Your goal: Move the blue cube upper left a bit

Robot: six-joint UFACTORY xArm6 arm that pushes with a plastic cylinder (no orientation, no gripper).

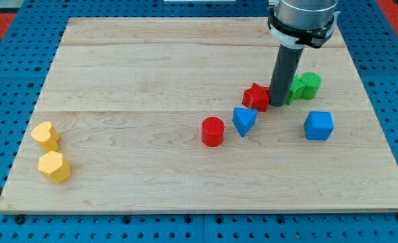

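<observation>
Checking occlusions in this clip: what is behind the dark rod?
A green block sits behind the rod, which hides its left part, so its shape is unclear. A green cylinder shows at the view's right. My tip is beside the red star block.

No text, label or number seems readable anywhere.

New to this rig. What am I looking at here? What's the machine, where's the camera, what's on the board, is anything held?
One picture, one camera looking down at an angle across a wooden board. The machine is a robot arm ending in a dark rod, no gripper, so nothing is held; it only pushes. My tip sits between the red star block and the green blocks, above and left of the blue cube, not touching it. Also there: a blue triangular block, a red cylinder, and two yellow blocks, a heart-like one and a hexagonal one, at the view's left.
</observation>
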